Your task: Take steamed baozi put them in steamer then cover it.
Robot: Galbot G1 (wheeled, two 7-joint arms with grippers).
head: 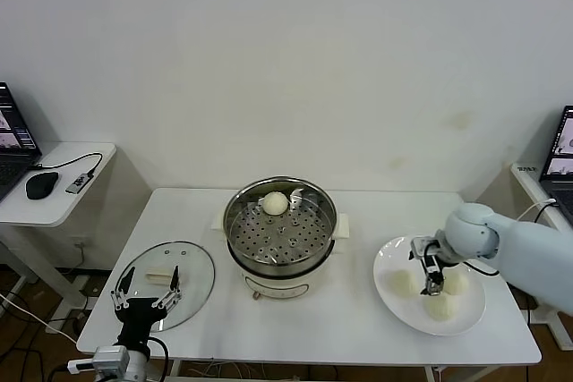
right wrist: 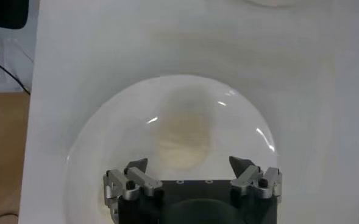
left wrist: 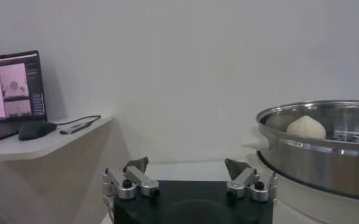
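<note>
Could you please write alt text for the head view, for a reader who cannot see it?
The right gripper, jaws open, reaches among three baozi on a white plate. One bun sits in the open steamer at the table's centre; the glass cover lies left, beside the idle left gripper.

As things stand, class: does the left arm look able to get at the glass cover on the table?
Probably yes. The left gripper hangs open right over the cover, near its cream handle, with nothing between them. The right gripper is far off, over the plate of baozi.
</note>
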